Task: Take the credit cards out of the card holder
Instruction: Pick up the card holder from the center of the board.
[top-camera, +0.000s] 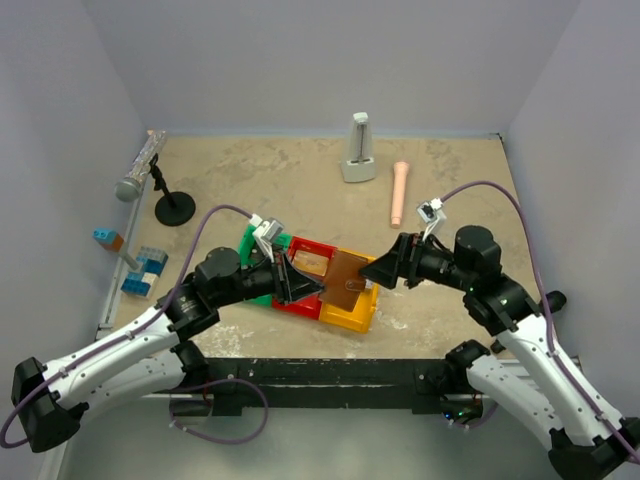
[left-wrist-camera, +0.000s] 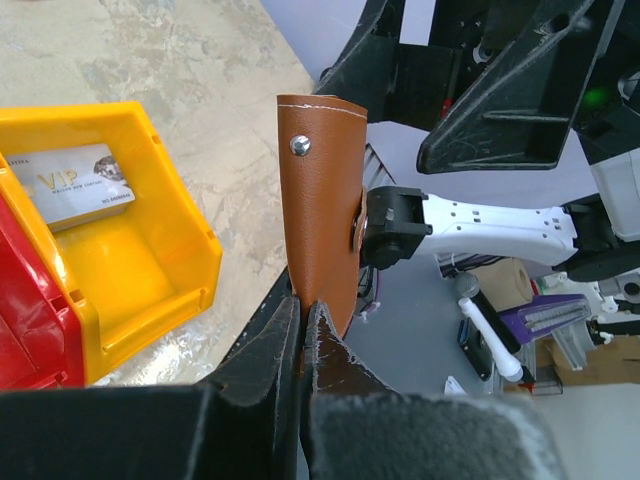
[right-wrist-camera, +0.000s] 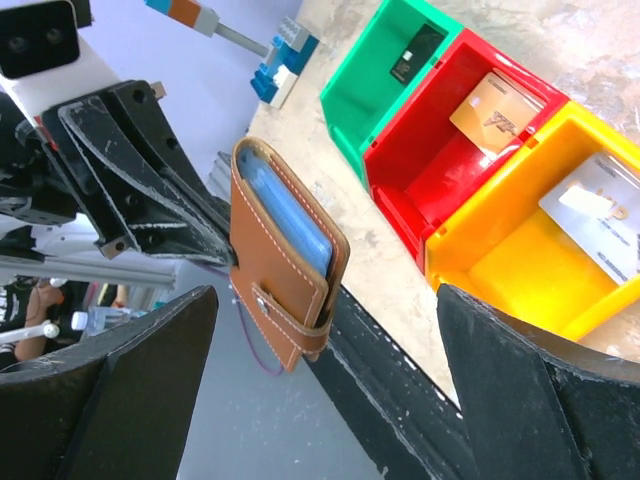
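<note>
The card holder (top-camera: 346, 276) is brown, folded shut, with its tab wrapped round the edge. It hangs over the yellow bin (top-camera: 350, 314). My left gripper (top-camera: 303, 281) is shut on its near edge; the left wrist view shows the jaws (left-wrist-camera: 303, 312) pinching the brown leather (left-wrist-camera: 320, 200). My right gripper (top-camera: 383, 272) is open just right of the holder, not touching it. In the right wrist view the holder (right-wrist-camera: 283, 272) shows pale blue panels, and the wide-open fingers (right-wrist-camera: 110, 395) flank it. Cards lie in the red bin (right-wrist-camera: 497, 110), yellow bin (right-wrist-camera: 598, 205) and green bin (right-wrist-camera: 415, 55).
The green bin (top-camera: 250, 245), red bin (top-camera: 310, 250) and yellow bin stand in a row mid-table. A microphone on a stand (top-camera: 140, 168) and blue blocks (top-camera: 146, 271) are at the left. A white upright object (top-camera: 358, 150) and a pink cylinder (top-camera: 399, 193) lie at the back.
</note>
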